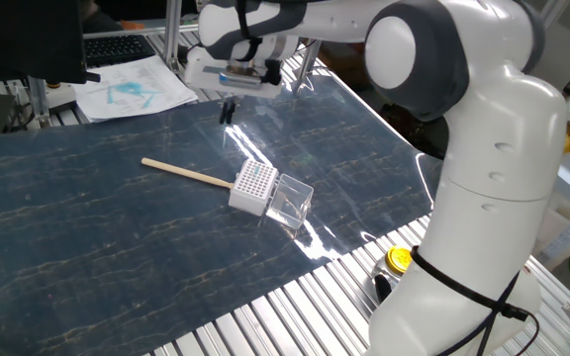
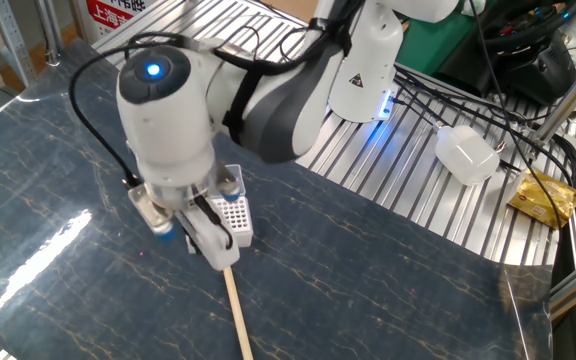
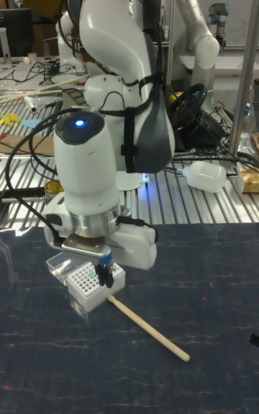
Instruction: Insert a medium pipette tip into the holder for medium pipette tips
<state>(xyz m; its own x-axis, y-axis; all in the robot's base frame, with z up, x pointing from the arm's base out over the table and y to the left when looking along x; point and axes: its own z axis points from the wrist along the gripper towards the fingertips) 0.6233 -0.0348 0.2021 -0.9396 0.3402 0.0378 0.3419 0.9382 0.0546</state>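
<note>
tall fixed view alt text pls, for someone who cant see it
A white robot arm's end effector hangs just above a small white holder with a grid of holes, on a dark blue marbled table. A tan wooden stick lies beside the holder, angled toward the lower right.
</note>
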